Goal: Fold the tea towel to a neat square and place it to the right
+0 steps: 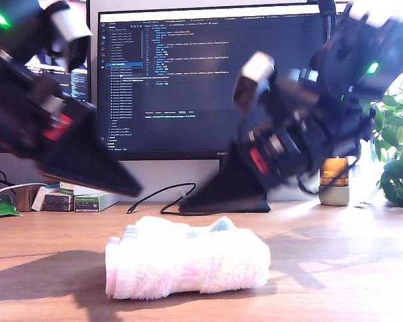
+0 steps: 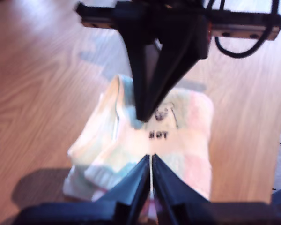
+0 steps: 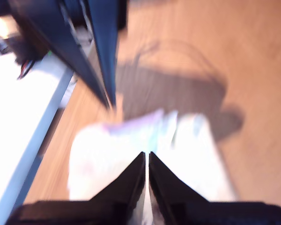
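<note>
The tea towel (image 1: 188, 265) lies folded in a thick bundle on the wooden worktop (image 1: 336, 268), below both tools. My first tool (image 2: 151, 169) has its jaws together, empty, above the towel's printed face. My second tool (image 3: 146, 158) is likewise closed and empty above the towel, its view blurred

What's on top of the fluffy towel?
Nothing rests on the towel. It lies folded on the wooden table, and both claws hang above it, closed. The first wrist view shows a little picture and letters printed on its top. Its inner layers are hidden.
</note>
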`<state>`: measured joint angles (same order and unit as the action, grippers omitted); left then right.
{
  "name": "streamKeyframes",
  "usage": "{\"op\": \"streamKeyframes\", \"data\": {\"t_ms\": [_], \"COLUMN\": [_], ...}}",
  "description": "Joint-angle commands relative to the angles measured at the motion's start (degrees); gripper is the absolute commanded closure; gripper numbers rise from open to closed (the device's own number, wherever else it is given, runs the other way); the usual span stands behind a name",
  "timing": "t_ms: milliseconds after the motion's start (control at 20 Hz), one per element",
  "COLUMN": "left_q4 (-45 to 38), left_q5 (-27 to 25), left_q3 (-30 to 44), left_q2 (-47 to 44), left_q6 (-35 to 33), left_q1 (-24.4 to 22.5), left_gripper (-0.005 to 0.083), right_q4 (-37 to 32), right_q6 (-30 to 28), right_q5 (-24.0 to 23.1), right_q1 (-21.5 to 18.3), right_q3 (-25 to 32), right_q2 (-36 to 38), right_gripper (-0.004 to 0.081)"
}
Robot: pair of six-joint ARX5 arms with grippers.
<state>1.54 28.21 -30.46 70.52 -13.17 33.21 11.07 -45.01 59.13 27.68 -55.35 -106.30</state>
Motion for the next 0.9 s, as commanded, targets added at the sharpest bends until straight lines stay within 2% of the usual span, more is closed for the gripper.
{"op": "streamKeyframes", "data": {"t_ms": [0,250,500,700,850], "left_q4": [1.11,2.67,5.27,7.96,9.57], "left_q5": [-0.26,-1.81,-3.65,-6.08,-9.46], "left_q3": [1.01,1.01,1.01,1.01,1.01], "left_q2": [-1.73,-6.21,-9.94,-12.28,-14.4], "left_q6": [1.51,3.67,4.44,5.86,6.71], "left_q1": [-0.11,-0.11,-0.09,-0.09,-0.09], "left_gripper": [0.0793,0.0793,0.0793,0.0793,0.0793], "right_q4": [1.16,2.12,1.7,1.36,1.38], "right_q6": [-2.97,-4.85,-6.1,-4.13,7.37], "right_q5": [-0.68,-2.69,-6.56,-18.6,-32.04], "right_q1": [0.04,0.9,4.68,7.63,7.85], "right_q3": [-0.28,-0.28,-0.28,-0.26,-0.26], "right_q2": [-0.07,-1.16,-4.68,-6.45,-6.47], "right_gripper": [0.0782,0.0782,0.0782,0.0783,0.0783]}}
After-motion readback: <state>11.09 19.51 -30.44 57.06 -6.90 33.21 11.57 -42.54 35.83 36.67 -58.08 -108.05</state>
